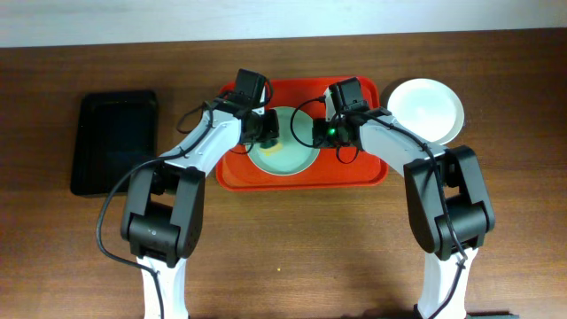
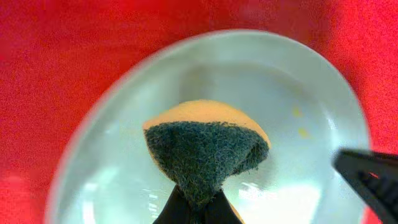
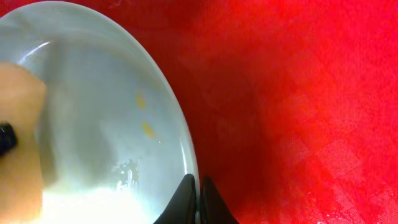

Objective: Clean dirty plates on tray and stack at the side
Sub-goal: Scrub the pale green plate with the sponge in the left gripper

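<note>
Sitting far left on the wooden table [image 1: 292,257] is a black tray [image 1: 115,142]. Next, the left gripper [image 2: 196,208] pinches a yellow sponge [image 2: 205,149], its dark scouring face toward the wrist camera, over the middle of the mint-green plate [image 2: 298,81] lying in the red-orange tray [image 1: 301,177]. Small yellow specks [image 3: 147,129] sit near the plate's right rim, where the right gripper [image 3: 198,199] is clamped narrow on the edge. A white plate [image 1: 427,111] rests on the table just beside the tray's far right corner.
</note>
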